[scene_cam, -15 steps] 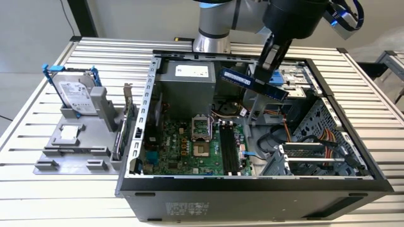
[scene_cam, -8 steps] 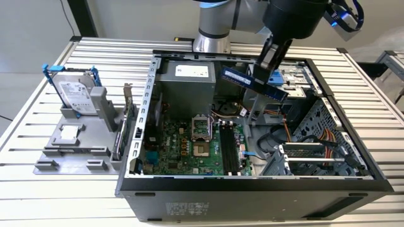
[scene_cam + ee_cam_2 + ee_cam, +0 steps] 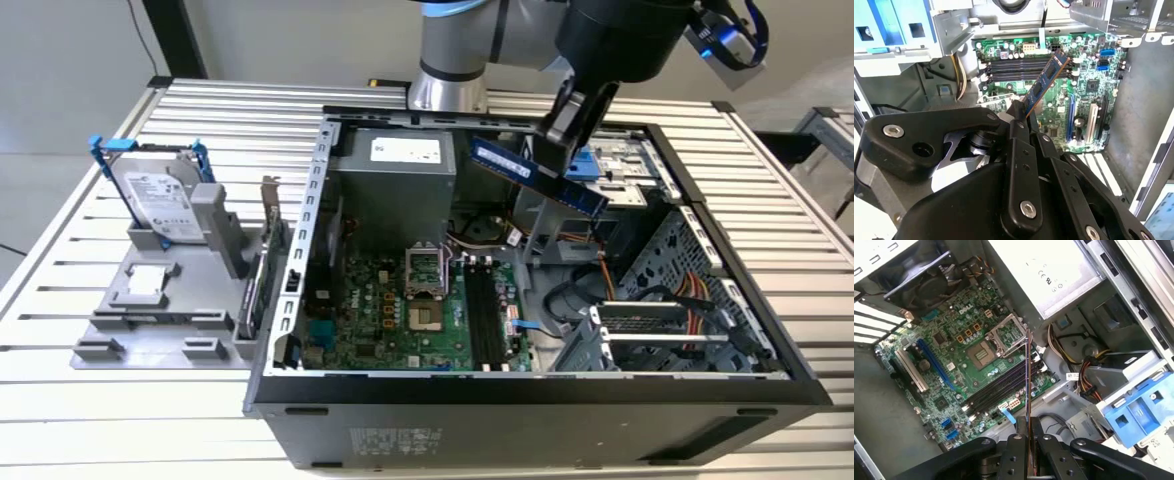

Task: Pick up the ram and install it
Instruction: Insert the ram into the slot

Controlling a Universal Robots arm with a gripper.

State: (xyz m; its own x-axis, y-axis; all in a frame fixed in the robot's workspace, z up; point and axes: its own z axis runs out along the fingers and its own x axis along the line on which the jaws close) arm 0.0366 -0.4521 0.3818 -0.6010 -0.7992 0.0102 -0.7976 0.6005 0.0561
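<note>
One ram (image 3: 1045, 80) (tilted) in the gripper's (image 3: 1019, 109) tight pinch, above the motherboard (image 3: 1089, 95)

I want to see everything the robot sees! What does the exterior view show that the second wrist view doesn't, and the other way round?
Exterior view alone: the hard drive with blue rails in its grey stand, and the slatted table. Second wrist view alone: the blue card slot and the screws on the black links of the hand. Both: the hand shut on the ram, plus the motherboard and its memory slots.
</note>
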